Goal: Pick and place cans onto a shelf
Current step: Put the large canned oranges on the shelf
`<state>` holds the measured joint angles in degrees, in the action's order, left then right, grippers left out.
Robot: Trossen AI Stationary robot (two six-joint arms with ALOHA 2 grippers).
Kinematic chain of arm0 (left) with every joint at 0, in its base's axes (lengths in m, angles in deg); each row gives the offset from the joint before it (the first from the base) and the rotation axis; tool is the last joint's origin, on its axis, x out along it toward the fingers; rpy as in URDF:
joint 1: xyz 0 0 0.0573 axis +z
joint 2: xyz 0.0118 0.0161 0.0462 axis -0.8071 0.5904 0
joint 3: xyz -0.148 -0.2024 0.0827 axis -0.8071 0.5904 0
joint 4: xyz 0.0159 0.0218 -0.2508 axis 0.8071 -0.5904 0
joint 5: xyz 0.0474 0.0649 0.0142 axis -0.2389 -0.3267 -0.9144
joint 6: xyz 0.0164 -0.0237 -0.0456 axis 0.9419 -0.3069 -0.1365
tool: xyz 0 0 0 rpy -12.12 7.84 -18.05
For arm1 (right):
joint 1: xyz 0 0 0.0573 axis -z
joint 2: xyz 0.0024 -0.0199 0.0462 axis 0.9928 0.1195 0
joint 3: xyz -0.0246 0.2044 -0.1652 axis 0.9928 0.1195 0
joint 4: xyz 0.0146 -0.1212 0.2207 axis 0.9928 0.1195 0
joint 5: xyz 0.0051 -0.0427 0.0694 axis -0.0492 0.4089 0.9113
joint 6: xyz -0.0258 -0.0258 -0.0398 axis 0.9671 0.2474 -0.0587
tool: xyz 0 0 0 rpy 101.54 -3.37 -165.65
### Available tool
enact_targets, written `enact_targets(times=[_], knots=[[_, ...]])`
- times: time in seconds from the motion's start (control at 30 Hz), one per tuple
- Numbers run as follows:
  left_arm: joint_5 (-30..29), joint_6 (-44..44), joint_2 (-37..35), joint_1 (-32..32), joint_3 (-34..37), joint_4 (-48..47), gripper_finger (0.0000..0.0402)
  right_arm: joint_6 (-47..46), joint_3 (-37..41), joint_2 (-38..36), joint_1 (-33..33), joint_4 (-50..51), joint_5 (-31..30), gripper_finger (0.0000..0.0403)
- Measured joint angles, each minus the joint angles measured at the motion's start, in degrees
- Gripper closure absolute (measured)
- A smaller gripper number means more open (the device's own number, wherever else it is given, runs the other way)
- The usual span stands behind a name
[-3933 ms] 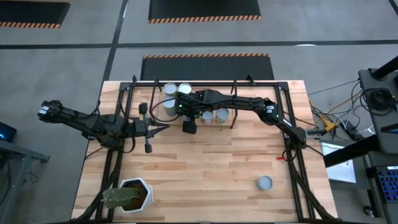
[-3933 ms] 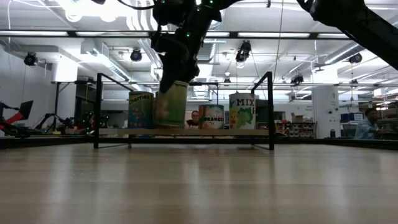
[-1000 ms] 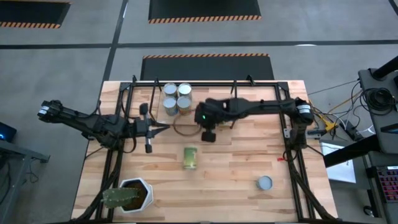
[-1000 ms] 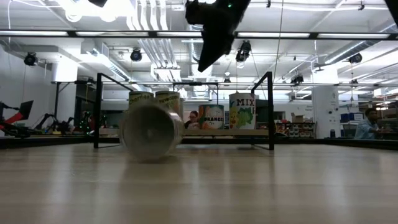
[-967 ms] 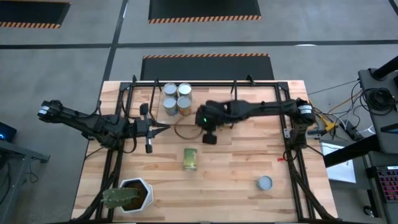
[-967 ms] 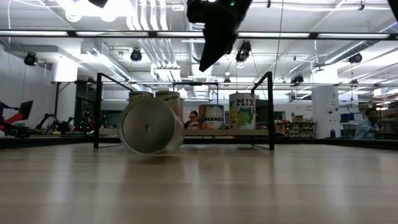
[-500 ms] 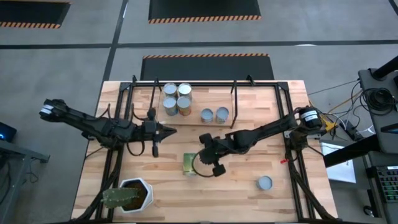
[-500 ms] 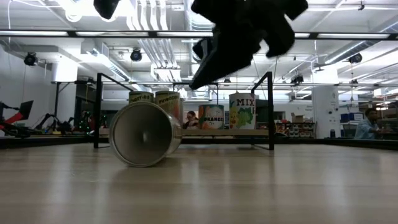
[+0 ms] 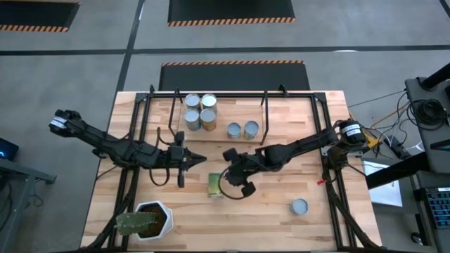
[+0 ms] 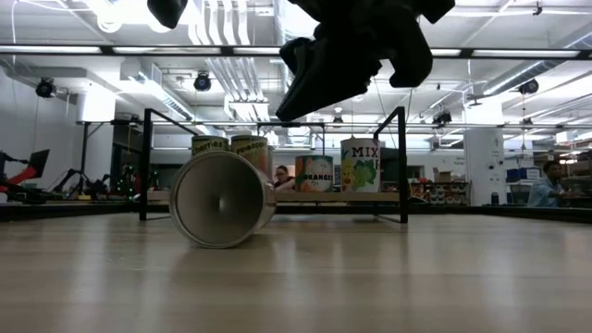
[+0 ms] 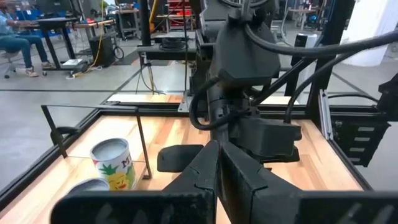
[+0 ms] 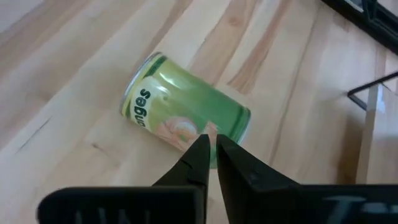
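Observation:
A green-labelled can (image 9: 215, 185) lies on its side on the table, its round end (image 10: 215, 201) facing the near edge. My right gripper (image 12: 209, 142) is shut and slants down above this can, well clear of it in the low view (image 10: 282, 113). My left gripper (image 9: 202, 160) is shut and points level toward the right arm, left of the lying can. Several cans (image 9: 200, 110) stand upright on the shelf (image 10: 324, 196) at the far side. One more can (image 9: 299, 206) stands on the table near the right front.
A white hexagonal plant pot (image 9: 148, 221) stands at the near left corner. Black rod frames (image 9: 133, 140) run along both sides of the table. Bare wood lies between the lying can and the near edge.
My right gripper has swung from beside the shelf toward the near edge and down, rolling as it went, and now hangs over the lying can. My left gripper has moved toward the right and a little nearer. The lying can has come down from beside the shelf onto the table.

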<state>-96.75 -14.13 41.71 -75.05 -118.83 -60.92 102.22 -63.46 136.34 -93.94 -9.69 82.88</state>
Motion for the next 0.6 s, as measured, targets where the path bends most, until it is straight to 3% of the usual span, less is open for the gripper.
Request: enact_targets(times=[0.17, 0.3, 0.6], knots=[[-0.04, -0.16, -0.28, 0.0, 0.0, 0.1, 0.0402, 2.04, -1.25, 0.0, -0.56, 1.72, -1.32, 0.0327], [-0.07, 0.04, -0.28, 0.08, 0.0, 0.0, 0.0402, 5.1, -2.87, 0.0, -0.9, 3.34, -4.31, 0.0255], [-0.11, 0.08, -0.33, 0.23, 0.0, -0.14, 0.0402, 19.29, -3.45, 0.0, -2.32, 4.5, -4.85, 0.0094]])
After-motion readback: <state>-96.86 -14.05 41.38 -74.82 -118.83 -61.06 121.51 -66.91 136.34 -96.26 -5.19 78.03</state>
